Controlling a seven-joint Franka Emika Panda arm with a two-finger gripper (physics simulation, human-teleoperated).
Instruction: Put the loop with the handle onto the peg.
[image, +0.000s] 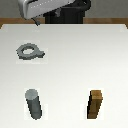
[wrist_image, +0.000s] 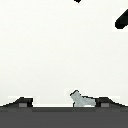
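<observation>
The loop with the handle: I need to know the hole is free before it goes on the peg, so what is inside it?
In the exterior view, only bare white table shows through the hole of the loop with the handle. It lies flat, so the table directly beneath the ring itself is covered.

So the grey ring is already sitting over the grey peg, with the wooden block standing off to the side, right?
Not quite. The exterior view shows the ring lying flat on the table, well apart from the upright peg. The wooden block does stand off to the side of the peg.
</observation>
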